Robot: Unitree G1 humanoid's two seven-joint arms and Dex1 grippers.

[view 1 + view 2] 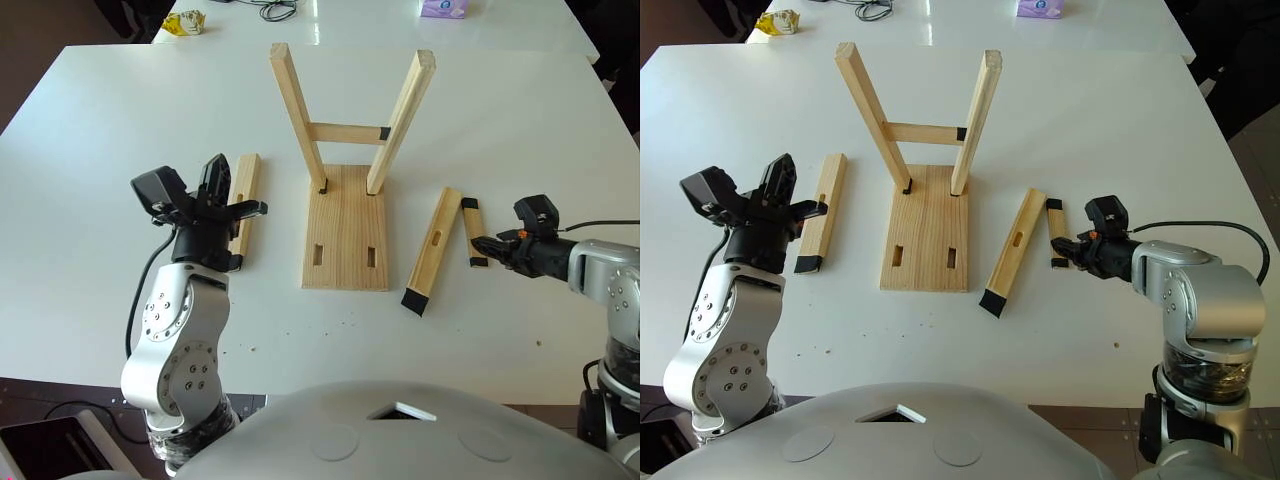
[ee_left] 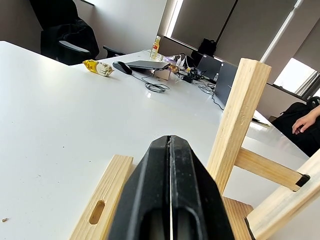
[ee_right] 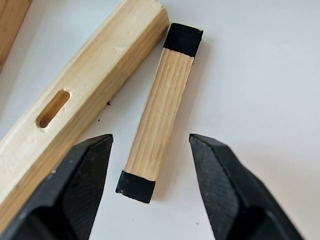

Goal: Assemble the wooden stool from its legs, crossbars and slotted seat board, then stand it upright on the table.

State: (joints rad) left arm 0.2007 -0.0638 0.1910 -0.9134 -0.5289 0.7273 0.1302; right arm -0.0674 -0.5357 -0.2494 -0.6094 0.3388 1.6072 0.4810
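Head view first: short crossbar (image 1: 1055,232) lay flat just ahead of the right gripper (image 1: 1068,246), beside the loose slotted leg (image 1: 1012,250) and well apart from the left arm. Right wrist view: fingers (image 3: 85,170) stood spread and empty, straddling the bar's near end, its long axis running away between them. Left wrist view: left gripper (image 2: 170,190) was clenched on nothing.
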